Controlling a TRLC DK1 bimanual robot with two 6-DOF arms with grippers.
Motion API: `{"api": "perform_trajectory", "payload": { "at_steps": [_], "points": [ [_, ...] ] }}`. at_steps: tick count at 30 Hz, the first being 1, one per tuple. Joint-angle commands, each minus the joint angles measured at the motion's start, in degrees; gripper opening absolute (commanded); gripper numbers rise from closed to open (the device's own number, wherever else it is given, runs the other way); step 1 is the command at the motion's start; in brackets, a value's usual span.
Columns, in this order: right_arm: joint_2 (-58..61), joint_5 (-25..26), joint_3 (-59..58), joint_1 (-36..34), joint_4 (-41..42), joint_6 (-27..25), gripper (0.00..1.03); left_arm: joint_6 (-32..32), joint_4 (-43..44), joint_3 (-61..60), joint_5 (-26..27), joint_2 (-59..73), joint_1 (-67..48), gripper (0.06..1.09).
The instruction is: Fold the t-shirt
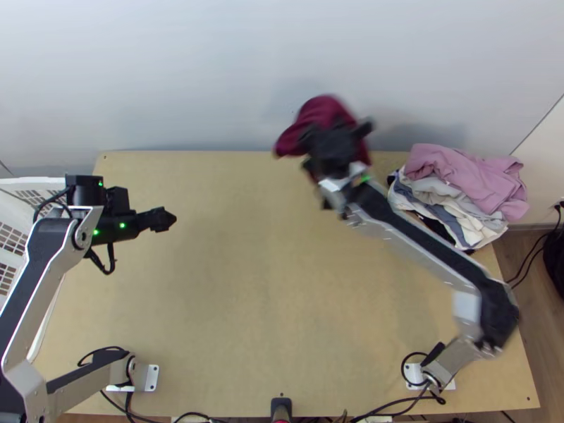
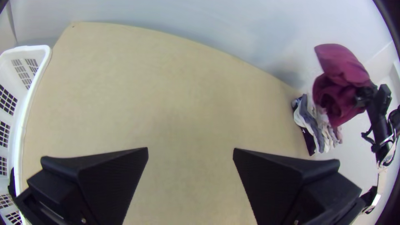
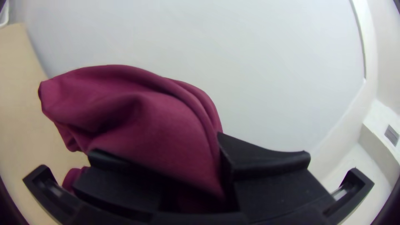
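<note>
Your right gripper (image 1: 337, 132) clamps the bunched maroon t-shirt (image 3: 158, 121) — perhaps shallowly, so swinging could free it; your left gripper (image 2: 191, 152) gapes.

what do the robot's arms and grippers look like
The left arm and right arm have silver-grey links with black covers and joints, plus loops of black cable. Small green lights glow near their wrists. The left gripper and right gripper are black, each with two wide, flat fingers.
</note>
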Motion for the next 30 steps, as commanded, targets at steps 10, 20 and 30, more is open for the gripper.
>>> {"api": "perform_trajectory", "payload": {
  "at_steps": [10, 20, 30],
  "points": [
    [-27.51, -11.12, -11.89, -39.43, -2.68, -0.26, 0.03, 0.36, -0.65, -8.0, -1.47, -3.47, -0.62, 1.05],
    [-31.11, -27.82, -26.56, -66.85, 0.48, 5.1, 0.03, 1.24, -0.56, -10.1, -2.79, -3.38, -0.62, 1.05],
    [-18.98, -22.99, -34.83, -60.35, 17.18, 8.7, 0.03, 2.47, -0.65, -9.31, -3.76, -2.68, 1.31, 1.05]
  ]
}}
